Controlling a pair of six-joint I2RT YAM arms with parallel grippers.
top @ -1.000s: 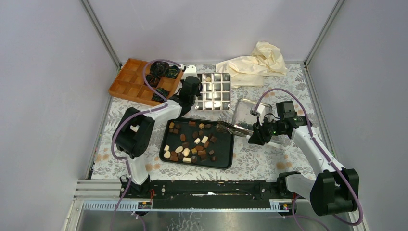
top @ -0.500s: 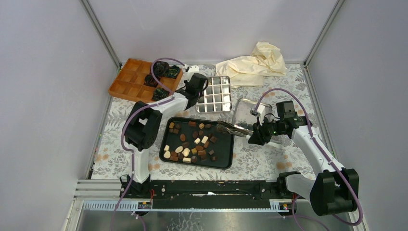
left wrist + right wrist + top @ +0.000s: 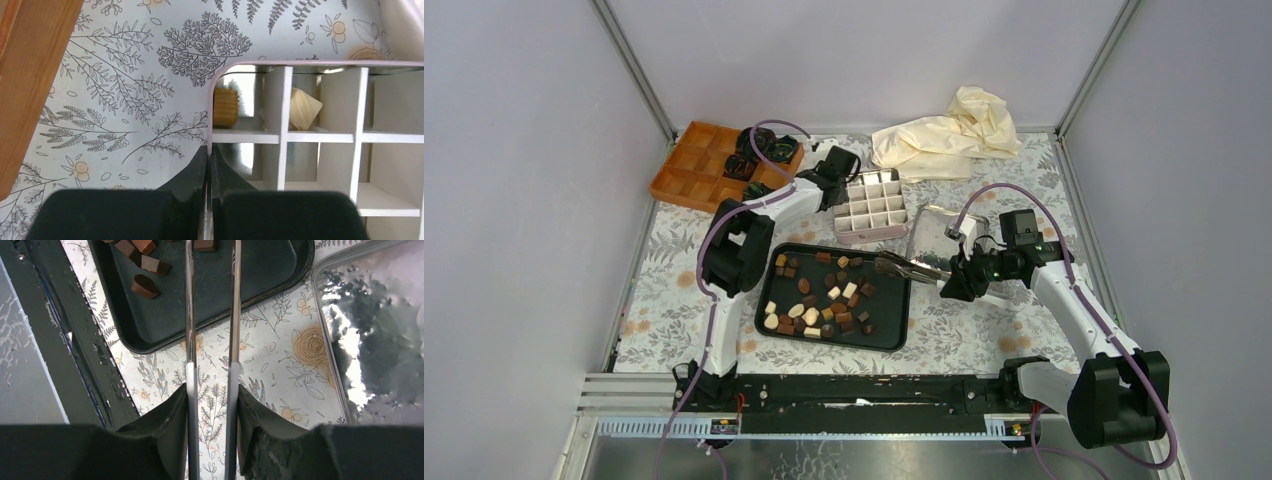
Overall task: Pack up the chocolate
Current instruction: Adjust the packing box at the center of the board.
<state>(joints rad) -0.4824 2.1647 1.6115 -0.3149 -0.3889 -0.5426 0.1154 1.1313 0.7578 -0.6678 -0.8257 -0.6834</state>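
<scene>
Many small dark, light brown and cream chocolate pieces (image 3: 824, 298) lie on a black tray (image 3: 886, 325). A pink box with white dividers (image 3: 876, 205) stands behind the tray. My left gripper (image 3: 841, 192) is shut on the box's left wall, as the left wrist view (image 3: 209, 156) shows. Two pieces sit in neighbouring cells of the box, one light brown (image 3: 226, 106) and one cream (image 3: 304, 108). My right gripper (image 3: 946, 281) is shut on metal tongs (image 3: 909, 266). The tong arms (image 3: 189, 315) stand apart, and their tips hang over the tray's right end.
An orange divided tray (image 3: 686, 172) with crumpled black-green paper cups (image 3: 759, 150) stands at the back left. A cream cloth (image 3: 949, 130) lies at the back. A shiny metal lid (image 3: 939, 232) lies right of the box, under the right arm.
My left gripper has come down and turned the divided box, which now sits slightly nearer the tray and at a new angle. The right arm and tongs have not moved.
</scene>
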